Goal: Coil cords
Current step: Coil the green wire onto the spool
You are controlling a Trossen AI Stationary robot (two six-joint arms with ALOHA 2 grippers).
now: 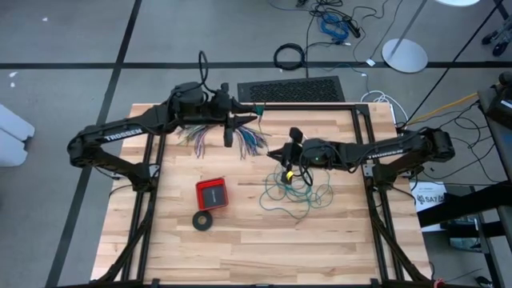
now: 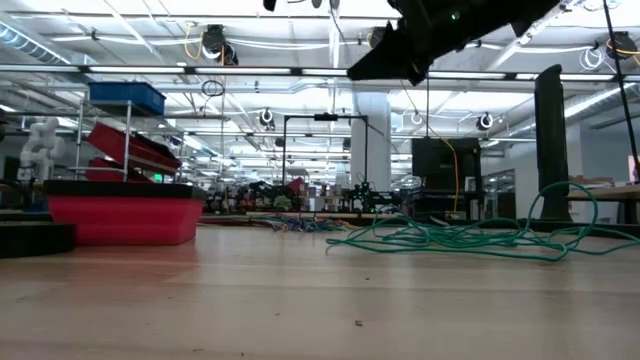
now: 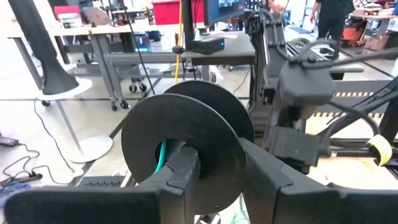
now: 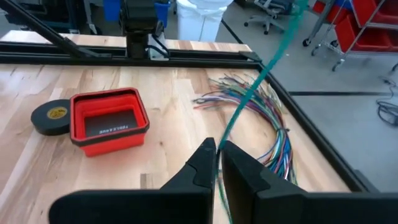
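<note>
two grippers: left gripper [image 3: 217, 180] clamps black spool [image 3: 186, 143]; right gripper [image 4: 217, 163], centre frame, pinches green wire [image 4: 249, 102]; keep it taut while winding.

Overhead, table-level and 2 wrist cameras share the table [image 1: 336, 232].

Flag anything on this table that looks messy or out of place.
The teal-green wire sprawls in a loose tangle below the right gripper, which pinches one strand. The many-coloured wires lie fanned near the left gripper, which holds a black spool.

Dark arms [image 1: 120, 140], white "TROSSEN" lettering
</note>
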